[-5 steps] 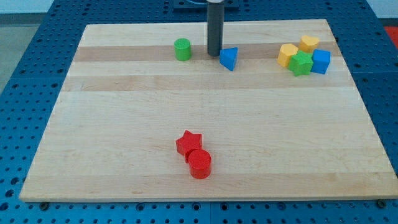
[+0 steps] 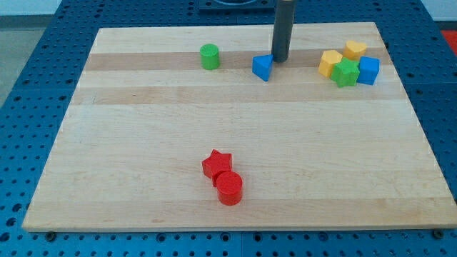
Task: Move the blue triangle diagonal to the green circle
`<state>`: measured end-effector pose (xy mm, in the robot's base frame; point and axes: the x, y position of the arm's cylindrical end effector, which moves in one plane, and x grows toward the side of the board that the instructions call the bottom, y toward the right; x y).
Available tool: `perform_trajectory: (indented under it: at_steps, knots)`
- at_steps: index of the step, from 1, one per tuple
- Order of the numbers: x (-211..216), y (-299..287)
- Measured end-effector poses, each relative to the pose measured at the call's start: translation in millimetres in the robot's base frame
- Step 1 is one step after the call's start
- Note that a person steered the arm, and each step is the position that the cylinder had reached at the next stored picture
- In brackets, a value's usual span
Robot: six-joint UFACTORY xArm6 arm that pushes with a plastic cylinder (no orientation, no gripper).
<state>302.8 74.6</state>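
Note:
The blue triangle (image 2: 263,67) lies near the top of the wooden board (image 2: 143,143), a little right of centre. The green circle (image 2: 209,56) stands to its left, slightly higher in the view. My tip (image 2: 280,59) is at the end of the dark rod, just right of the blue triangle and close to its upper right edge. I cannot tell if it touches the block.
A cluster at the top right holds two yellow blocks (image 2: 330,63) (image 2: 355,50), a green star (image 2: 346,73) and a blue cube (image 2: 368,70). A red star (image 2: 216,164) and a red cylinder (image 2: 230,188) sit together near the bottom centre.
My rod has moved from the left side of the blue triangle to its right side. The triangle and the other blocks have not visibly moved.

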Motion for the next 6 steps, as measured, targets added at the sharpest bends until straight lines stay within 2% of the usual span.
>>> perform_trajectory:
  at_steps: [2, 4, 5, 6]
  knots:
    - [2.7, -15.2]
    - [19.6, -85.6]
    - [29.3, -75.8]
    - [30.2, -18.9]
